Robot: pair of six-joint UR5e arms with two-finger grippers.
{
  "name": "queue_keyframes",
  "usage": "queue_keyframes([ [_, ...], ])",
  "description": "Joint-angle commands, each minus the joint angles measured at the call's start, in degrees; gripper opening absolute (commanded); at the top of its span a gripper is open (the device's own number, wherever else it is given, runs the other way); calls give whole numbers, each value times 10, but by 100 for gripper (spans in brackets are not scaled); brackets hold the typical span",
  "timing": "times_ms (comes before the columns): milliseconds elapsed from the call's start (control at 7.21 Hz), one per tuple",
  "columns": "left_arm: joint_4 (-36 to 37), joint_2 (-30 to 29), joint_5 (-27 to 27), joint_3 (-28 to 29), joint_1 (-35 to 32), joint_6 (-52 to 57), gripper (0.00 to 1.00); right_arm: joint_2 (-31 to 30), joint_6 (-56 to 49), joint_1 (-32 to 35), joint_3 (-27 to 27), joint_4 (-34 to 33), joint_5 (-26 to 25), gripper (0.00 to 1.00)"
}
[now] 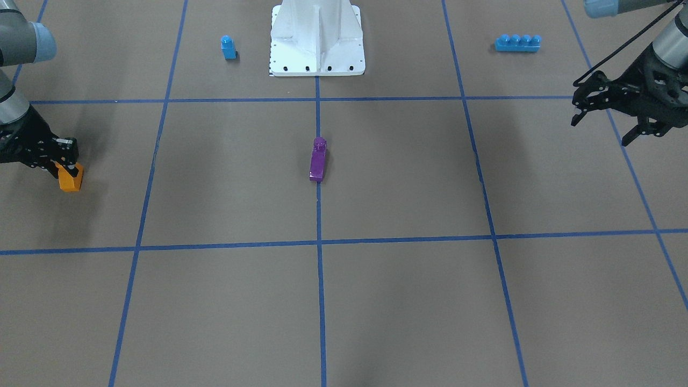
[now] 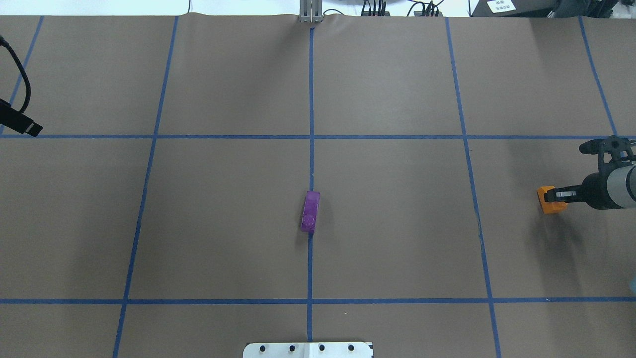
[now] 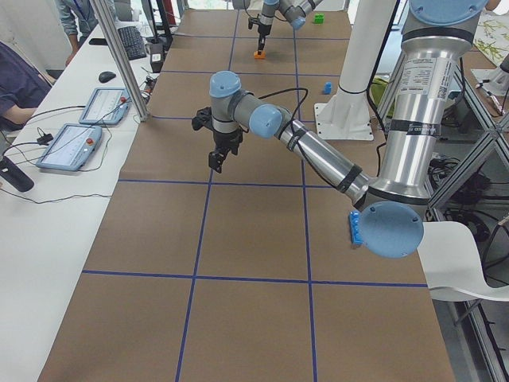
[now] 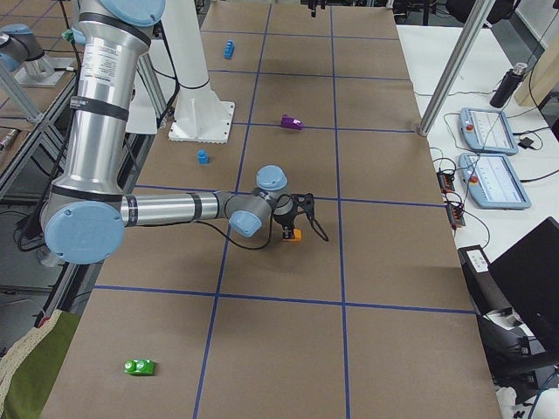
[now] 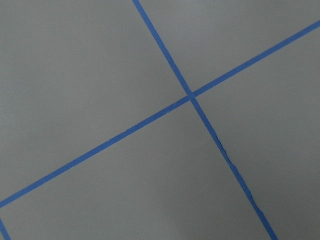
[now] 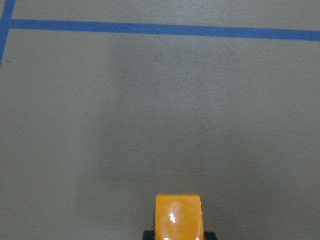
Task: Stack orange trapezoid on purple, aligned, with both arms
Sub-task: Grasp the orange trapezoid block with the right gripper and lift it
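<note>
The purple block [image 1: 318, 159] lies on the centre tape line of the table, alone; it also shows in the overhead view [image 2: 310, 212]. My right gripper [image 1: 67, 171] is shut on the orange trapezoid [image 1: 70, 178] far to the robot's right of the purple block, low over the table. The orange trapezoid also shows in the overhead view [image 2: 549, 199] and at the bottom of the right wrist view [image 6: 178, 216]. My left gripper [image 1: 602, 128] is open and empty, hovering far on the other side. The left wrist view shows only table and tape.
A small blue one-stud block [image 1: 228, 47] and a long blue four-stud brick [image 1: 517, 43] lie near the white pedestal [image 1: 317, 48]. A green block [image 4: 140, 367] lies far off on the robot's right. Blue tape lines grid the brown table.
</note>
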Motion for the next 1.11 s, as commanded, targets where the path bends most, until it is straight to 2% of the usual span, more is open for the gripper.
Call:
queue_keyframes([
  [0,1,0,1,2,0,0,100,20,-4,1,18,-2,2,0],
  [139,1,13,1,4,-3,-3,100,55,-3,1,18,-12,6,0],
  [277,-2,36,2,4,-14,1,100,121,-3,2,32,-105,9,0],
  [416,-3,59,1,14,-42,1,100,194,1,2,57,-228,9,0],
  [694,-6,61,-3,34,-89,31,100,338,19,-28,99,-467,13,0],
  [832,-4,61,-8,66,-133,114,100,388,64,-50,99,-502,12,0],
  [971,-4,61,-42,105,-177,174,100,418,107,-78,98,-504,6,0],
])
